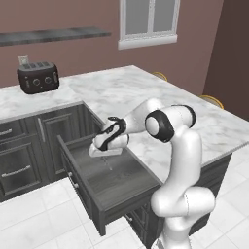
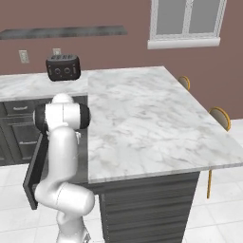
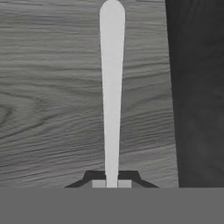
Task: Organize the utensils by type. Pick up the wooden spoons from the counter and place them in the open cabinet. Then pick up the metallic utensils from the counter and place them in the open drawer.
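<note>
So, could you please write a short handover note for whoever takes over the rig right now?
Gripper: shut on a thin silver utensil handle, hanging over the inside of the open drawer. Which utensil it is cannot be told; its head is hidden.
Counter: no utensils seen on the visible part, beyond the toaster.
Done: utensil carried to the drawer.
Left: release it into the drawer, then check for any remaining utensils. The cabinet and wooden spoons cannot be checked from here.

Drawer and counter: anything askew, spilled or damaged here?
Nothing stands out. The gripper is shut on a thin silver utensil handle, held over the open drawer. The toaster sits upright on the counter.
</note>
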